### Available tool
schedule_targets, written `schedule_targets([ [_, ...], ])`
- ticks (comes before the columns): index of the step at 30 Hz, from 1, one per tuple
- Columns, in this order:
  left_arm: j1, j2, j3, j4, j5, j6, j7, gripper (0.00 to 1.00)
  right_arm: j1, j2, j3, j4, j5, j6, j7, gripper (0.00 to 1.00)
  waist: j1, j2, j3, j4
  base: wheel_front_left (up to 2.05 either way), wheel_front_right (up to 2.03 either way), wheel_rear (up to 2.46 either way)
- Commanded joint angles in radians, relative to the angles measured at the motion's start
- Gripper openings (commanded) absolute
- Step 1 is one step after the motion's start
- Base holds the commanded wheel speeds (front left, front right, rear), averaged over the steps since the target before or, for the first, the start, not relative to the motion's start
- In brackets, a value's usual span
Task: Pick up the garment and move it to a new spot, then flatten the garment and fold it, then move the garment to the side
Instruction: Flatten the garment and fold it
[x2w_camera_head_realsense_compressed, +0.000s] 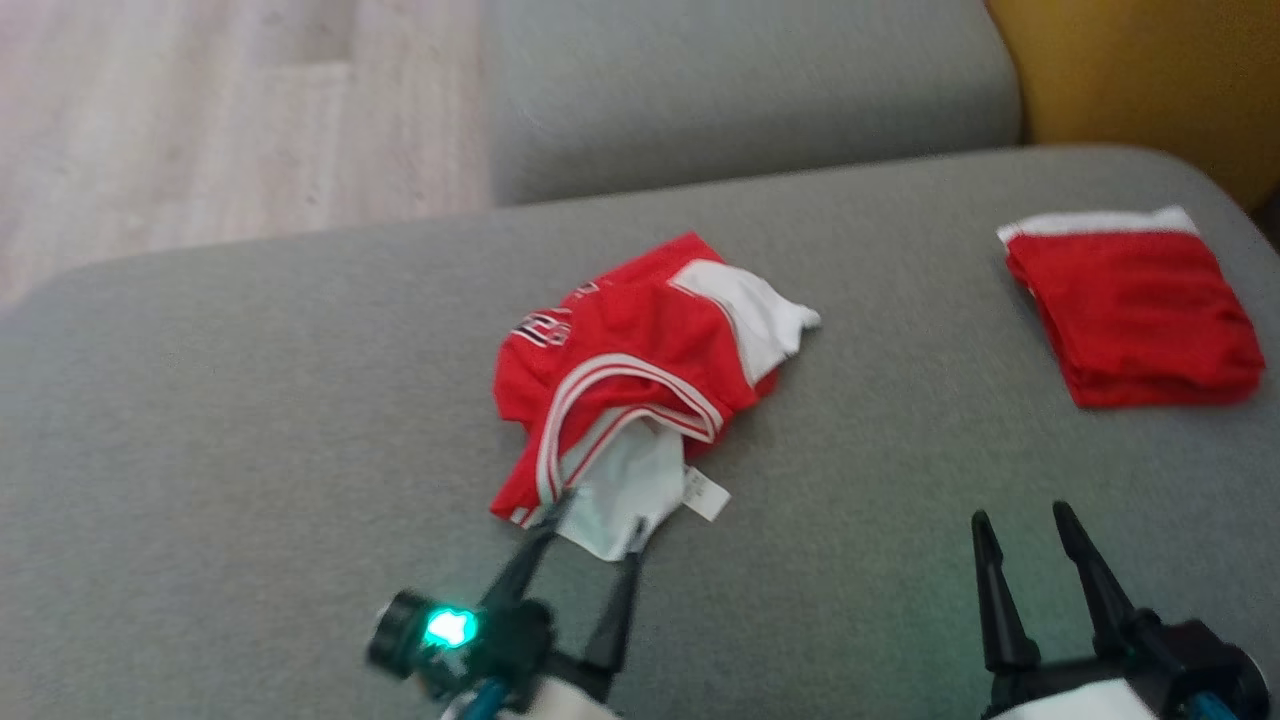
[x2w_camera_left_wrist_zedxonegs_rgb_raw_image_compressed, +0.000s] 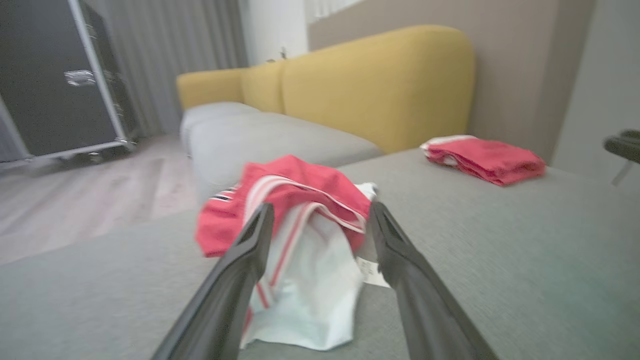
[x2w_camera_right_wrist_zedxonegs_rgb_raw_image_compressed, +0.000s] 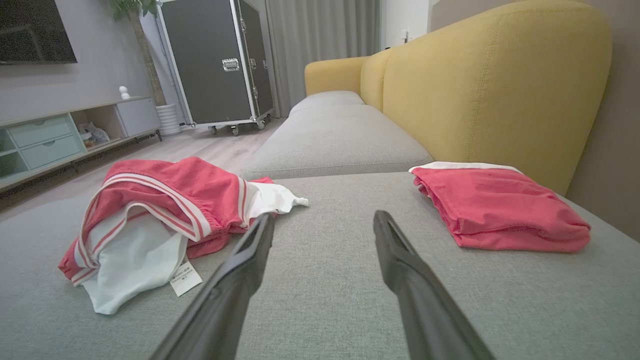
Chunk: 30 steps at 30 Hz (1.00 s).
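Head view: left gripper (x2w_camera_head_realsense_compressed: 602, 510) lined up on the crumpled red-and-white sports garment (x2w_camera_head_realsense_compressed: 620, 370), mid-frame on the grey sofa cushion (x2w_camera_head_realsense_compressed: 250, 420)
Its jaws were spread wide either side of the white edge, looked ready for the pickup; right gripper (x2w_camera_head_realsense_compressed: 1020, 512) was also wide and idle, lower right.

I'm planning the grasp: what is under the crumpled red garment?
The garment lies on the grey sofa cushion. Its white lining and a label stick out from under the striped red edge. Anything deeper beneath the folds is covered.
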Motion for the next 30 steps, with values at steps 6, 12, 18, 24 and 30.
schedule_targets([
  [6,-0.258,-0.003,-0.112,0.186,0.013,-0.043,-0.008,1.0,-0.095,-0.009,0.054,-0.044,-0.01,-0.001,-0.004,1.0,-0.0002,0.0,0.119,-0.087,0.0,0.0,0.0],
  [12,-0.403,-0.003,-0.188,0.33,-0.002,-0.057,-0.003,1.0,-0.13,-0.009,0.063,-0.044,-0.015,-0.001,-0.004,1.0,-0.0002,0.0,0.172,-0.126,0.0,0.0,0.0],
  [18,-0.548,-0.003,-0.239,0.504,-0.038,-0.013,0.03,1.0,-0.171,-0.009,0.068,-0.05,-0.009,-0.001,-0.004,1.0,-0.0002,0.0,0.217,-0.182,0.0,0.0,0.0],
  [24,-0.597,-0.003,-0.274,0.577,-0.082,0.012,0.019,1.0,-0.178,-0.009,0.077,-0.045,-0.003,-0.001,-0.004,1.0,-0.0002,0.0,0.226,-0.211,0.0,0.0,0.0],
  [30,-0.618,-0.003,-0.288,0.629,-0.091,0.054,-0.003,0.64,-0.175,-0.009,0.09,-0.032,0.0,-0.001,-0.004,1.0,-0.0002,0.0,0.207,-0.238,0.0,0.0,0.0],
])
